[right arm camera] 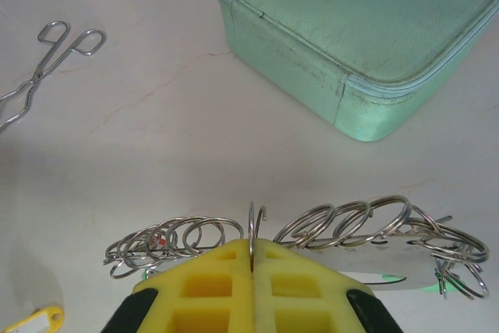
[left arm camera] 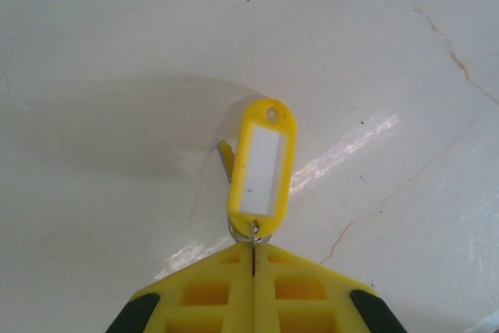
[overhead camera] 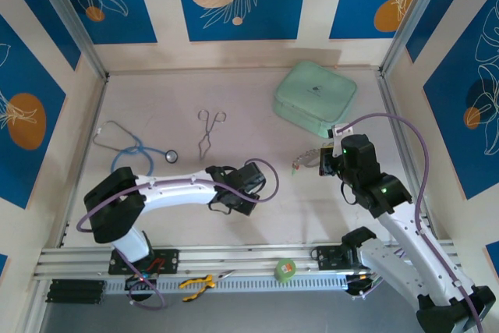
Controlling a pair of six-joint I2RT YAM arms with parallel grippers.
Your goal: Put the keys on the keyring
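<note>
My left gripper (left arm camera: 253, 259) is shut on the small steel ring at the foot of a yellow-headed key (left arm camera: 263, 163). The head is a yellow plastic tag with a white insert, and it lies flat on the table with the blade tucked behind it. The right gripper (right arm camera: 252, 249) is shut on the keyring (right arm camera: 251, 220), a thin silver wire whose hooked open end pokes up just above the pads. Several small split rings (right arm camera: 343, 220) hang on the wire either side of the jaws. From above, the left gripper (overhead camera: 228, 199) sits mid-table and the right gripper (overhead camera: 326, 160) is to its right.
A mint-green zip pouch (overhead camera: 315, 97) lies at the back right, close beyond the keyring (overhead camera: 306, 160). Steel forceps (overhead camera: 209, 132) lie at centre back and a blue stethoscope (overhead camera: 132, 146) at left. On the front rail are a green tape roll (overhead camera: 285, 270) and yellow pliers (overhead camera: 196, 285).
</note>
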